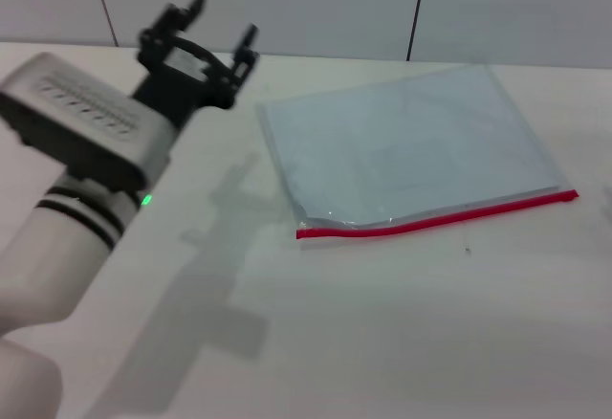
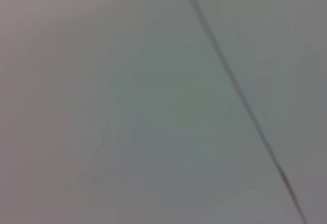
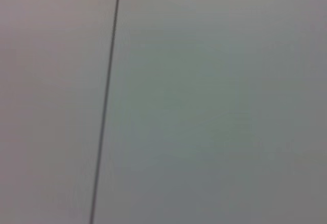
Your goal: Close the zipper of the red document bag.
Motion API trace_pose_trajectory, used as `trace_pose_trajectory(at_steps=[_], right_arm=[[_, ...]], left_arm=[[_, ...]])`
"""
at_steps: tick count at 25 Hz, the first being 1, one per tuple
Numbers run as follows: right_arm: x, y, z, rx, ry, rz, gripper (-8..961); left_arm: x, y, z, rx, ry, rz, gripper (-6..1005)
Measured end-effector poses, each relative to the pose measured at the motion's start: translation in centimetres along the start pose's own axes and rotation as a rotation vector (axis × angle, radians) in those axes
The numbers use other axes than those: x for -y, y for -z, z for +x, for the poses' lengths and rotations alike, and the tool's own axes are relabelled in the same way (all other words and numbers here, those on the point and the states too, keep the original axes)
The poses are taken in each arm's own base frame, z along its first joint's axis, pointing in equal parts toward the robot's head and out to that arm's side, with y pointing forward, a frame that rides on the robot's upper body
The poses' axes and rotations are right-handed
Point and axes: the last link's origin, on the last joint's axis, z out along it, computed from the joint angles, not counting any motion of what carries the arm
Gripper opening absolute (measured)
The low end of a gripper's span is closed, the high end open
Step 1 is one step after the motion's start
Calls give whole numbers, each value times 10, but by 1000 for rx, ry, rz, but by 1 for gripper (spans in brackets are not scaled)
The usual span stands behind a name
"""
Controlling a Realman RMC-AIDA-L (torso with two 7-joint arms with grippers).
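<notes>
white tabletop [image 1: 382, 342], grey panel wall behind. your flat translucent blue-grey pouch, the red document bag [image 1: 411, 151], lies centre-right, red zipper [image 1: 440, 216] facing you for reach. left gripper [image 1: 218, 29] raised well apart, fingers spread, empty.

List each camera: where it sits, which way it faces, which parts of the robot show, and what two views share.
Head view: on the robot's head, looking forward and down at the white table; shows the red document bag, its zipper along the near edge, and the left gripper, open and raised left of the bag. No right arm shows.
Left wrist view: on the left wrist, facing a plain grey panel with one dark seam; no fingers show.
Right wrist view: on the right wrist, facing a similar panel and seam; no fingers show.
Shared: both wrist views show only seamed grey panel.
</notes>
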Motion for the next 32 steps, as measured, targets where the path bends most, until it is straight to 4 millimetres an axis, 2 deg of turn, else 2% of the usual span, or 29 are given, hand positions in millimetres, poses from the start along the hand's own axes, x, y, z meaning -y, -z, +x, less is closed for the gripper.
trace_pose_trajectory(at_steps=[3,4,9,13,20,32], right_arm=[[2,6,-7,49,-55,-20,841],[2,8,-9,62,-67,-22,841],[7,12,-15,113,-110,18,839],[14,13,-12,101,-146,85,835],[15,15,-8,84,-162,100,831],[10,12,-7,73,-178,90,833]], left_arm=[[9,5,-3,-40,47,48,622],[21,13,-8,-82,90,101,632],[36,22,-14,-156,146,182,632],[49,27,-20,-181,210,261,632],[57,31,-26,-195,265,289,632],[57,31,-25,-199,270,284,632]])
